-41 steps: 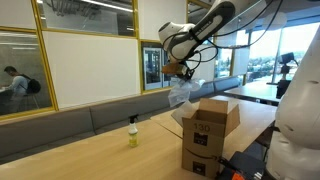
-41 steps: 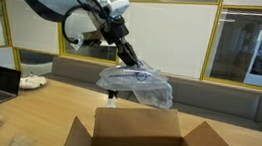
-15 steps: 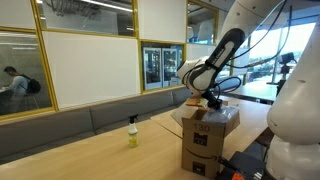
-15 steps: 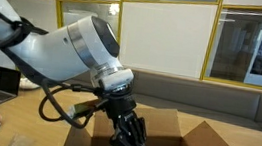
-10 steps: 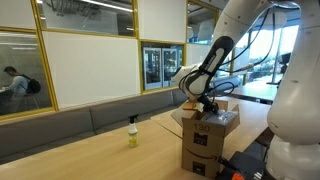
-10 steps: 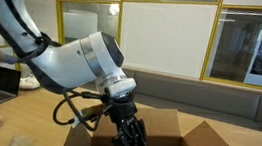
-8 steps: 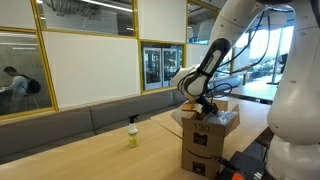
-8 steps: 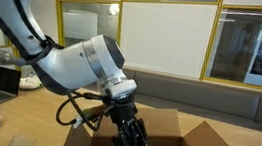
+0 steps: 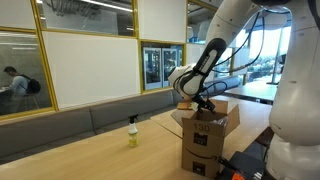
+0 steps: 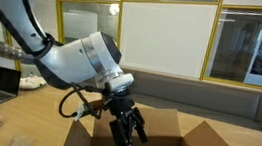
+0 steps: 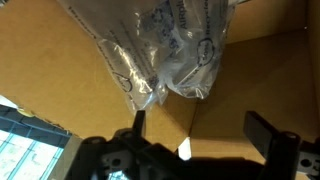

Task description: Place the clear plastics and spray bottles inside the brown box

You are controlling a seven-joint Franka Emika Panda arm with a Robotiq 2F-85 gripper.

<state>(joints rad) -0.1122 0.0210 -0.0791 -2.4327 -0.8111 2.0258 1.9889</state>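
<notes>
Room: we look into an office with yellow-framed glass partitions (image 9: pixel 90 60). At far left, behind the glass, a person (image 9: pixel 14 82) sits at a desk.
Bench: a grey bench (image 9: pixel 80 122) runs along the wall behind the table.
Table: a pale wooden table (image 9: pixel 100 155) carries the task things. In an exterior view, what looks like an open laptop (image 10: pixel 7 80) stands at its left end.
Spray bottle: we find the spray bottle (image 9: pixel 131 133) upright on the table, with yellowish liquid and a dark head. It is outside the box, to its left and well apart from it.
Arm: the white arm (image 9: pixel 208 60) bends down from the upper right over the box.
Gripper: the gripper (image 10: pixel 129 135) hangs in the open top of the box. In the wrist view we see its fingers (image 11: pixel 270 136) spread wide, with nothing between them.
Clear plastics: the clear plastics (image 11: pixel 165 50) lie crumpled inside the box against the cardboard wall. They sit beyond the fingertips and, as far as we can tell, do not touch them.
Brown box: the brown box (image 9: pixel 205 140) stands upright to the right of the bottle. Its flaps are open and there is a dark printed mark on its side.
</notes>
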